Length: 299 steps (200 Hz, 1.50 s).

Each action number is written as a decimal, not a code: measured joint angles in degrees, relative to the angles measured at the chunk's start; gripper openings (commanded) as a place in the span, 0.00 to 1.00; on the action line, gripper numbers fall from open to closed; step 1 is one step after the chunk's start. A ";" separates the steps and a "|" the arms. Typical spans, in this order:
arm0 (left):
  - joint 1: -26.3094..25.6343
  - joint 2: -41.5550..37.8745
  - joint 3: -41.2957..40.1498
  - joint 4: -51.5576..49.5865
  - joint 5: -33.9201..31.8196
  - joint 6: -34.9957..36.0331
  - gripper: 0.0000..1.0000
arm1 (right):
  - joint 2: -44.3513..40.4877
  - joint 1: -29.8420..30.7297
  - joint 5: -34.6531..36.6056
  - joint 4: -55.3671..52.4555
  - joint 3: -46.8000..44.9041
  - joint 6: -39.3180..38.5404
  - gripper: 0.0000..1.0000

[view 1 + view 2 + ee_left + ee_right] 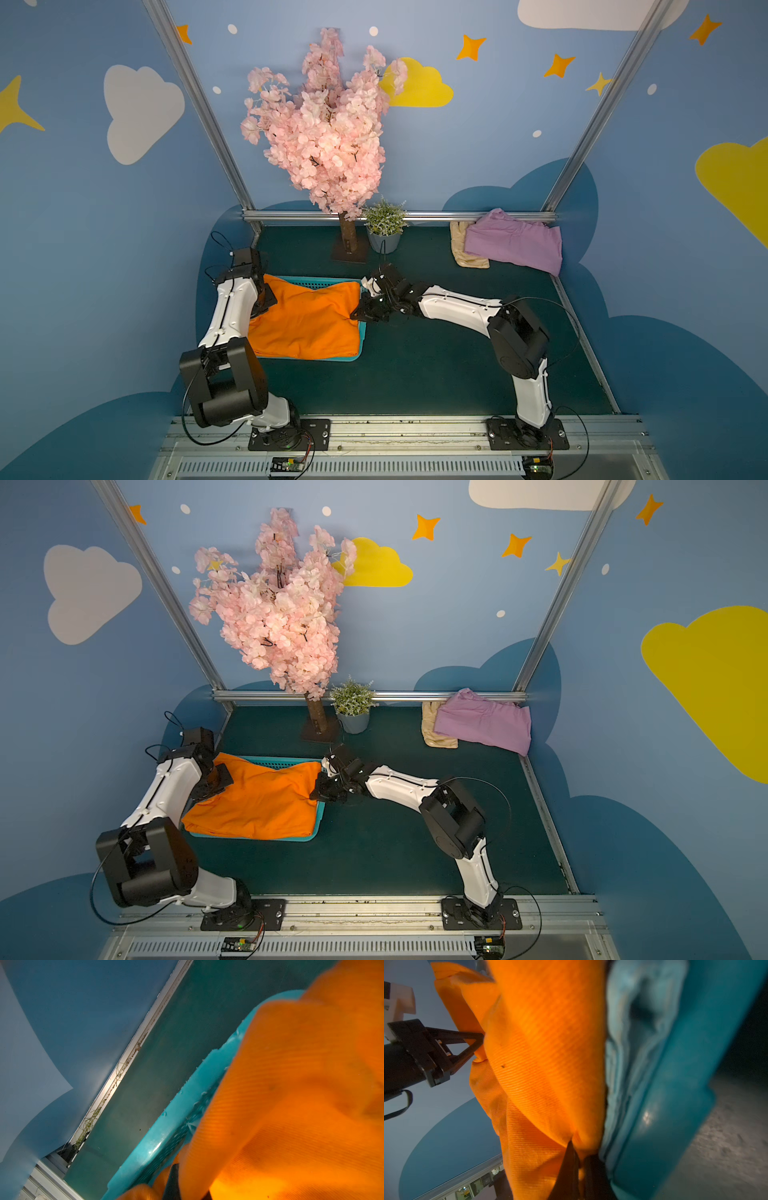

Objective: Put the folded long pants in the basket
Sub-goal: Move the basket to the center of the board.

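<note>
Left end effector [266,298] and right end effector [358,313] pinch orange pants [307,322]; basket [362,332] beneath.

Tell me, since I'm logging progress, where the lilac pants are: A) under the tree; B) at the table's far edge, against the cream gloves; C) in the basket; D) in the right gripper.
B: the lilac pants lie at the far edge, overlapping the cream gloves, well apart from the basket.

Top views: stereo pair, mounted high on the robot's side, looking down and forward over the whole table [415,374].
Left wrist view: very close on orange pants [291,1095] and basket [162,1147] rim.
Right wrist view: equally close, opposite end, same two items.
</note>
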 measured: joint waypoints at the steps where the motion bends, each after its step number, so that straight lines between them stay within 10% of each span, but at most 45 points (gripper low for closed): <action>1: 0.00 0.00 0.00 0.00 0.00 0.00 0.03 | 0.00 0.02 0.04 -0.07 0.02 -0.09 0.00; 60: 0.07 0.00 -0.07 0.00 3.02 -0.11 0.02 | -2.73 -0.50 3.15 -3.37 -1.51 -6.71 0.00; 123: -0.98 -4.37 -8.61 2.43 21.75 -4.79 0.02 | -11.39 -8.46 -1.73 -6.88 -11.54 -12.59 0.00; 183: -11.96 -12.28 -14.27 2.54 35.21 -9.03 0.02 | -19.56 -20.98 -6.25 -19.78 -16.48 -20.85 0.00; 299: -12.00 -19.91 -12.35 -0.83 36.81 -10.75 0.04 | -26.95 -21.44 -6.97 -26.32 -11.93 -23.65 0.00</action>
